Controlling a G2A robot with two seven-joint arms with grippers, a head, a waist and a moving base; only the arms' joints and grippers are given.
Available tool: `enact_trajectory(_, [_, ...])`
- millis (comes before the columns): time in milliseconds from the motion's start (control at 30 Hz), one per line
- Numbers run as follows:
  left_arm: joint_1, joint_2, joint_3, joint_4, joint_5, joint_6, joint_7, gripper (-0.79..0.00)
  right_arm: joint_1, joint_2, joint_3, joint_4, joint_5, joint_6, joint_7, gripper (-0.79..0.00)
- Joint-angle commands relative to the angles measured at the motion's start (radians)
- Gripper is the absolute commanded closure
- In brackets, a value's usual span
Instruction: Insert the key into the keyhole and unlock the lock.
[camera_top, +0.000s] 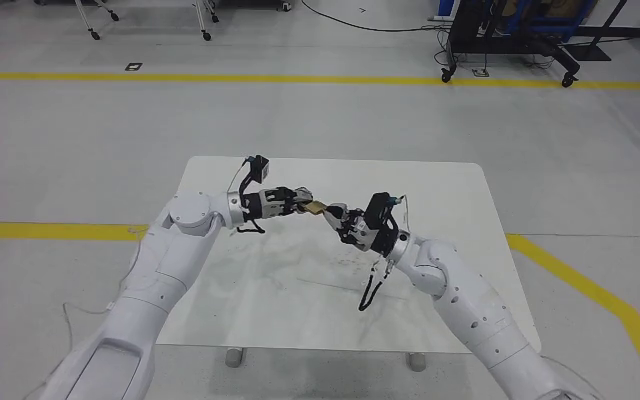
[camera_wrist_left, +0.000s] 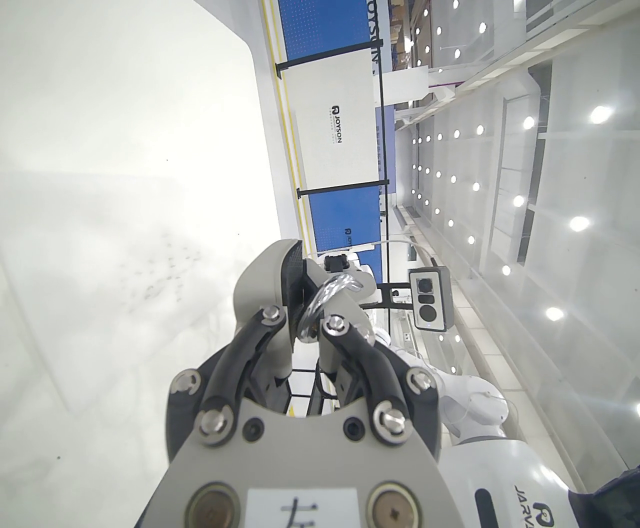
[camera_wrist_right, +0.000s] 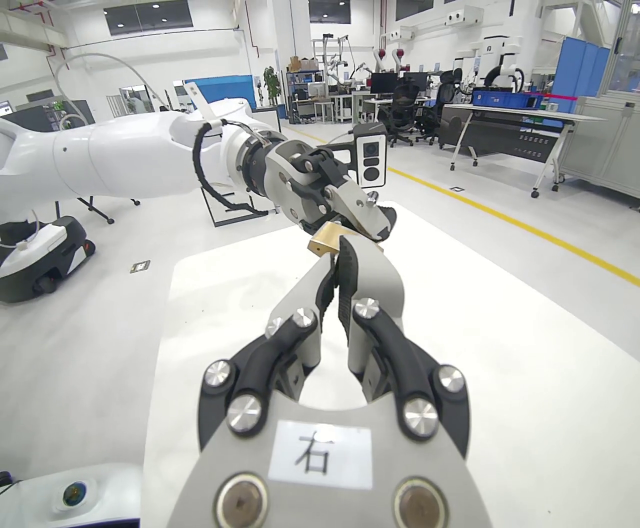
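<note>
I'm looking down on a white rectangular table (camera_top: 440, 190), with both arms meeting above its far half. My left gripper (camera_wrist_left: 316, 280) is clamped on the small brass padlock (camera_wrist_right: 326, 239), held clear of the tabletop, with its silver shackle (camera_wrist_left: 330, 292) between the pads. My right gripper (camera_wrist_right: 336, 260) has its fingers pressed together, tips touching the padlock's body. I can't tell whether a key sits between them.

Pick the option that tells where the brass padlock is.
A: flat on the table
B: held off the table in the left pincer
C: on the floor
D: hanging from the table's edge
B: the left pincer grips the padlock by its shackle above the table, with the right pincer at its brass body.
</note>
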Motion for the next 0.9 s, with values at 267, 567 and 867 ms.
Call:
enact_trajectory(267, [0.015, 0.009, -0.004, -0.039, 0.075, -0.009, 0.017, 0.000, -0.079, 0.020, 0.061, -0.113, -0.191, 0.147, -0.010, -0.785])
enact_trajectory(567, [0.019, 0.002, 0.085, -0.085, 0.302, 0.085, 0.094, 0.000, -0.277, 0.066, 0.282, -0.313, -0.285, 0.256, -0.001, -0.785])
enact_trajectory(867, [-0.054, -0.052, 0.257, -0.035, 0.427, 0.281, 0.062, 0.000, -0.371, 0.082, 0.380, -0.414, -0.316, 0.273, 0.022, -0.785])
